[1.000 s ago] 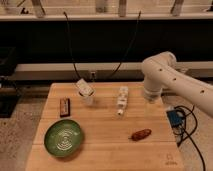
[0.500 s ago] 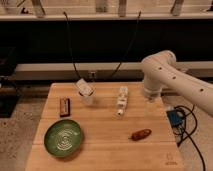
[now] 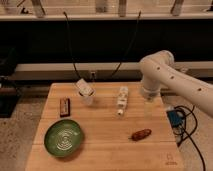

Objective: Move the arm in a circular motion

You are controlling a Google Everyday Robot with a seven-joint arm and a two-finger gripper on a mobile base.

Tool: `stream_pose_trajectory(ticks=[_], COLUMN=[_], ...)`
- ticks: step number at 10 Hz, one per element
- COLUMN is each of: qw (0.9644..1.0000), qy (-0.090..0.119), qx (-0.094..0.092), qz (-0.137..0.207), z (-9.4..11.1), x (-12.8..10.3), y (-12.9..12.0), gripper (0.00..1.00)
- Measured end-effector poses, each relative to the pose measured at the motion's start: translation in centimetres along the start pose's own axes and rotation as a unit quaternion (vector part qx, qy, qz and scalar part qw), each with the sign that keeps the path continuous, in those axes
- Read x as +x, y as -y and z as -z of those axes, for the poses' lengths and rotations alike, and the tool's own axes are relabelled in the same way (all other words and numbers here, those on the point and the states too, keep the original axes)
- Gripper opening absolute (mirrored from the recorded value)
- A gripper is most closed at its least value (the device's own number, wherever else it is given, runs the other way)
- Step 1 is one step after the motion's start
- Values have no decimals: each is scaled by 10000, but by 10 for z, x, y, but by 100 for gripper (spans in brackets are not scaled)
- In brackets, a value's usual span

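Over the wooden table (image 3: 100,145) hangs the tool (image 3: 149,108), its arm (image 3: 160,67) partly cropped.

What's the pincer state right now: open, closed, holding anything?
Pincer: cannot be told. It points down from the arm over the right side of the wooden table.

One of each
Arm (image 3: 172,82), gripper (image 3: 148,107) over the table's (image 3: 107,152) right side, green plate (image 3: 64,137), white bottle (image 3: 121,99), cup (image 3: 85,93), brown bar (image 3: 64,106).

White arm (image 3: 172,82) reaching in from the right, elbow raised, gripper (image 3: 149,107) hanging straight down beneath it
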Motion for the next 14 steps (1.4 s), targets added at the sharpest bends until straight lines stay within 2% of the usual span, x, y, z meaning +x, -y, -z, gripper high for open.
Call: stream_pose_trajectory(ticks=[14], qw=[9996], qy=[20], qx=[-9], qz=[286], z=[1], x=[-1], y=[1], gripper=[80])
